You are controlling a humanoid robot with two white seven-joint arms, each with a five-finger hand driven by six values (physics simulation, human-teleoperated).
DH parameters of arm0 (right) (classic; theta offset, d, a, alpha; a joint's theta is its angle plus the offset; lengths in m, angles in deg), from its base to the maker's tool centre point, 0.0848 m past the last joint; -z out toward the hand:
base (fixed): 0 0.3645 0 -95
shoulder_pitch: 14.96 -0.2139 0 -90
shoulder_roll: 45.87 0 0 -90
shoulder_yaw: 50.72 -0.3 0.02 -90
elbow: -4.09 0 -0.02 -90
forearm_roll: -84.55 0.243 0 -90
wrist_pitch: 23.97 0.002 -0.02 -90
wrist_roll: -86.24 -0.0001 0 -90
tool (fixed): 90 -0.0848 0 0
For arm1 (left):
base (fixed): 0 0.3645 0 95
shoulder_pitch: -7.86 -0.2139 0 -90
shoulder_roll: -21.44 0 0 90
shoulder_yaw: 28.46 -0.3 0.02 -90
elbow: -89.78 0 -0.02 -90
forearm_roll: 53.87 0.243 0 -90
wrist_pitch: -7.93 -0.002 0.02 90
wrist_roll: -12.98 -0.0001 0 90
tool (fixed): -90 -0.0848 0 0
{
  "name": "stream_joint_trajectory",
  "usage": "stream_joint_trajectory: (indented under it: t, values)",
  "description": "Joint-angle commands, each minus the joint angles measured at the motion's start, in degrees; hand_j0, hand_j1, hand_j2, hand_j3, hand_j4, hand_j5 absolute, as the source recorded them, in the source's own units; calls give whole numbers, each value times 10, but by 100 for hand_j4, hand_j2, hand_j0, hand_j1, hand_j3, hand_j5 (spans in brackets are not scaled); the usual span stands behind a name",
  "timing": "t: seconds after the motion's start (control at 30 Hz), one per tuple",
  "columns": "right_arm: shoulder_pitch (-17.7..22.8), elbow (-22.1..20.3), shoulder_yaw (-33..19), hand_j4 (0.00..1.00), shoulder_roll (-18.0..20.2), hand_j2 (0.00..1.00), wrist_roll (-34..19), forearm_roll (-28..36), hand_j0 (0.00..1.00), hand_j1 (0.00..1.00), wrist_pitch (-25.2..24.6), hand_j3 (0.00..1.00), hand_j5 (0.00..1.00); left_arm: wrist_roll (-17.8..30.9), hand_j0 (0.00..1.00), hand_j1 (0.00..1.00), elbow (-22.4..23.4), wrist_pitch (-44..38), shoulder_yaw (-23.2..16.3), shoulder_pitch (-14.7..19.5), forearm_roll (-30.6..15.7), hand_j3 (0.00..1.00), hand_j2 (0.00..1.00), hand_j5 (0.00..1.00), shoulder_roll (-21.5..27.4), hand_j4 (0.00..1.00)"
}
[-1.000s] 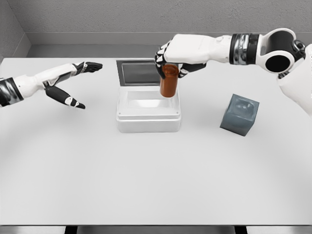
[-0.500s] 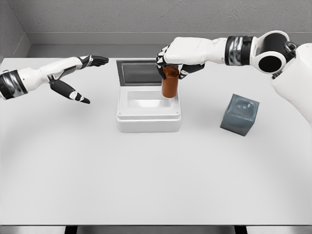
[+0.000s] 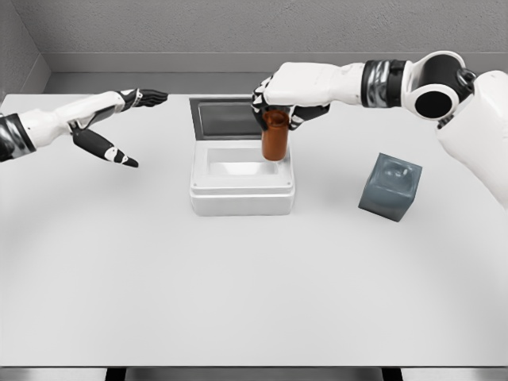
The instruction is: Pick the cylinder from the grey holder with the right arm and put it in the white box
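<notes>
The single head view looks down and forward across the white table (image 3: 238,302) toward the grey back wall (image 3: 238,28).

- The right hand (image 3: 278,99), closed around the orange cylinder (image 3: 275,136), has hardly moved over the white box (image 3: 242,190), so the cylinder still hangs above its right side.
- The left hand (image 3: 119,119), fingers spread, has risen and shifted toward the table's far left edge.
</notes>
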Motion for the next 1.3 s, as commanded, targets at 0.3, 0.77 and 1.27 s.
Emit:
stream_joint_trajectory:
  t: [0.3, 0.77, 1.27]
  values:
    - [-3, -21, -10, 100, 0, 100, 0, -9, 100, 100, -2, 100, 100, 0, 100, 100, 0, -1, 1, 0, -5, 100, 100, 100, 0, 100]
    - [101, 38, -175, 100, 81, 100, 0, -8, 100, 100, -2, 100, 100, 0, 100, 100, 54, -27, -1, 10, -2, 100, 100, 100, -40, 100]
    - [118, 38, -192, 100, 121, 100, 0, -3, 100, 100, -2, 100, 100, 0, 100, 100, 91, -81, -2, 49, 2, 100, 100, 100, -104, 100]
